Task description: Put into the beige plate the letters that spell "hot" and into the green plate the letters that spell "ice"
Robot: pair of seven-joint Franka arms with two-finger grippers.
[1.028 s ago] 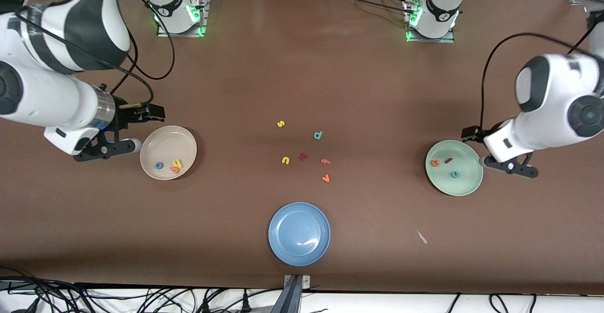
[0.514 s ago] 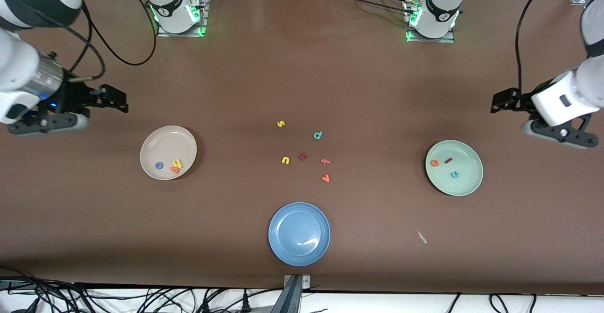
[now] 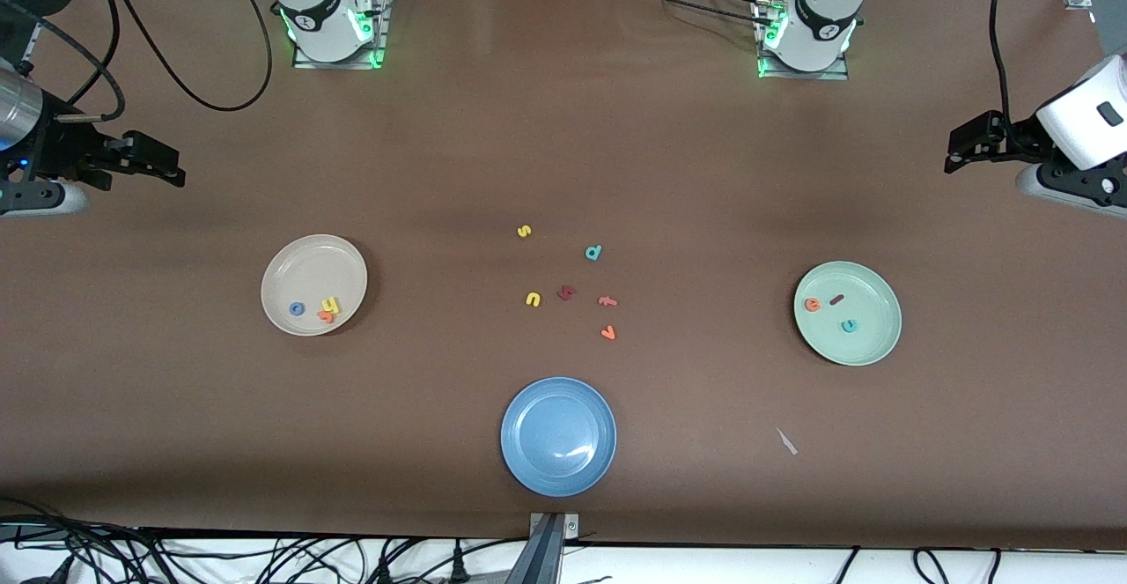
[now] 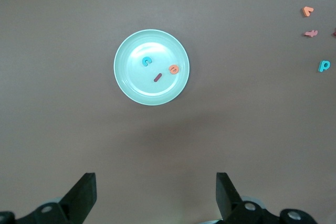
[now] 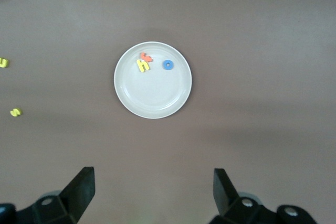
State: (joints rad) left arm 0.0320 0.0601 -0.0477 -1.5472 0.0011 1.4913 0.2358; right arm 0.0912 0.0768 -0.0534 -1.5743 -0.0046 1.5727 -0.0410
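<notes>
Blue plate [image 3: 558, 436] front view only — wrists miss

light: you get even, bright overhead light
glare: small sheen on the blue plate [image 3: 558, 436]
shadows: soft
focus: sharp

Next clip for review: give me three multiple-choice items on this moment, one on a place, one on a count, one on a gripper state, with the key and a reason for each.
1. Where is the blue o?
A. in the beige plate
B. in the blue plate
C. on the bare table

2. How many letters lie in the green plate?
A. one
B. three
C. five

3. How do the left gripper's jaws stand?
A. shut on a letter
B. shut on nothing
C. open and empty

Key:
1 A: the blue o lies in the beige plate beside the yellow h.
2 B: the green plate holds the orange e, dark red i and teal c.
3 C: the left gripper shows spread fingers, nothing between.
</notes>
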